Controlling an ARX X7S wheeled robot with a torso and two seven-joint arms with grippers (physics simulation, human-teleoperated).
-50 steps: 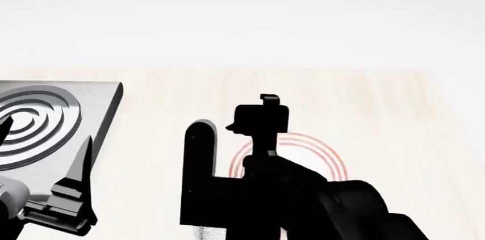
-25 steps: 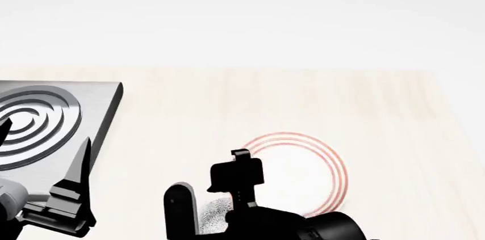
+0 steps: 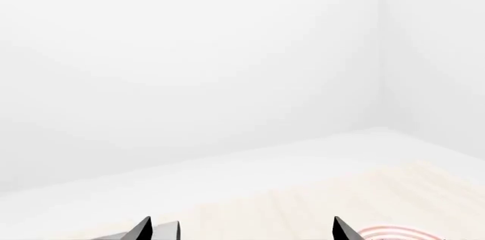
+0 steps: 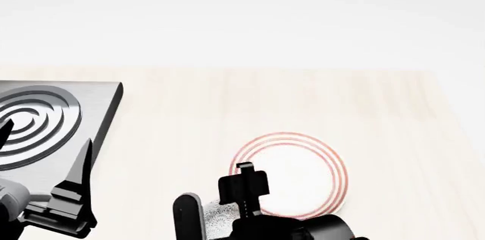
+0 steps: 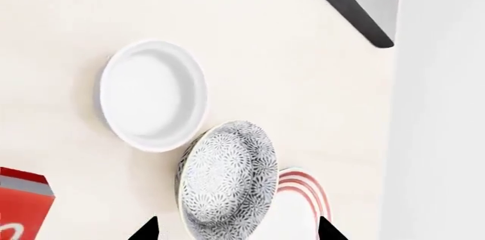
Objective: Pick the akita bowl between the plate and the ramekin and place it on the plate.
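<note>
The right gripper (image 5: 236, 230), jaws spread and empty, points at the speckled bowl (image 5: 227, 180) lying straight ahead between its tips, touching the ramekin (image 5: 154, 95) and overlapping the plate (image 5: 299, 209).

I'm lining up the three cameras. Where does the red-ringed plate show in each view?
Head view: the plate, lower centre, behind the right tool.
Left wrist view: only its rim, at the bottom edge.
Right wrist view: partly hidden behind the akita bowl.
Shared landmark: the plate's red rings.
</note>
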